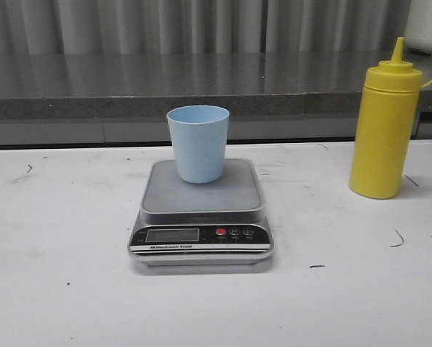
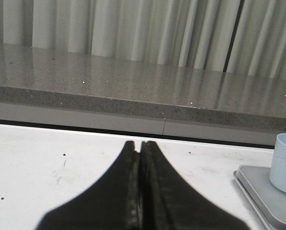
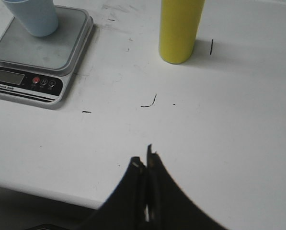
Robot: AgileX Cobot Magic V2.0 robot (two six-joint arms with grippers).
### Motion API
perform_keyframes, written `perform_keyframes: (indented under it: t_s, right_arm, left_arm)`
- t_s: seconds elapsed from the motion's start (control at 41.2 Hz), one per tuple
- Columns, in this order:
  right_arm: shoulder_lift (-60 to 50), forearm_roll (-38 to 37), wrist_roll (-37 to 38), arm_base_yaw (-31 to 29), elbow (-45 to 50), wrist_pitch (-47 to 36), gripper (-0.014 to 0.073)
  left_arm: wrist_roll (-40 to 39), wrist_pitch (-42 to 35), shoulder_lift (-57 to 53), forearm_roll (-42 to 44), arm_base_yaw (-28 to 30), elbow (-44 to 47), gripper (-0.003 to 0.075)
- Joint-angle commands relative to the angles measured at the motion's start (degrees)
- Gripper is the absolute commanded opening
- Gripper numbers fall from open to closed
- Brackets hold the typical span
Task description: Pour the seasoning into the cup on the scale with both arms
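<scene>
Digital kitchen scale (image 1: pixel 201 217): centred on the white bench (image 1: pixel 56 289), display facing the camera. Pale blue cup (image 1: pixel 198 143): upright on the scale's grey platform, toward its rear. Yellow squeeze bottle (image 1: pixel 386 130): upright on the bench, well right of the scale. Left claw (image 2: pixel 140 148): fingers pressed together, empty. Right claw (image 3: pixel 146 160): fingers together, empty, near the bench edge.

You are looking at pale blue cup (image 1: pixel 198 142): matte plastic, faintly speckled. Seasoning bottle (image 1: pixel 384 129) showing smooth yellow plastic, soft sheen. Scale (image 1: pixel 201 213) platform appearing as dull brushed grey steel; front panel showing glossy black. Table (image 1: pixel 56 275) looking matt white, scuffed with dark marks. Ledge (image 2: pixel 133 91) behind gleaming like polished speckled stone. Gripper fingers (image 2: pixel 126 191) appearing matt black.
</scene>
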Motion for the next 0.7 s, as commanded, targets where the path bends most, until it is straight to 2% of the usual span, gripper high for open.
perform_keyframes:
  t_s: [0.0, 0.413, 0.68]
  right_arm:
    - [0.14, -0.02, -0.27, 0.12, -1.84, -3.23, -0.0069]
    - [0.14, -0.02, -0.27, 0.12, -1.84, -3.23, -0.0069]
    - [0.14, -0.02, -0.27, 0.12, -1.84, -3.23, -0.0069]
  left_arm:
    - [-0.19, -4.02, -1.47, 0.09, -0.06, 0.87, -0.0020]
    - [-0.19, -3.88, -1.36, 1.51, -0.06, 0.87, -0.0020]
    - [2.68, -4.38, -1.36, 1.51, -0.06, 0.87, -0.0020]
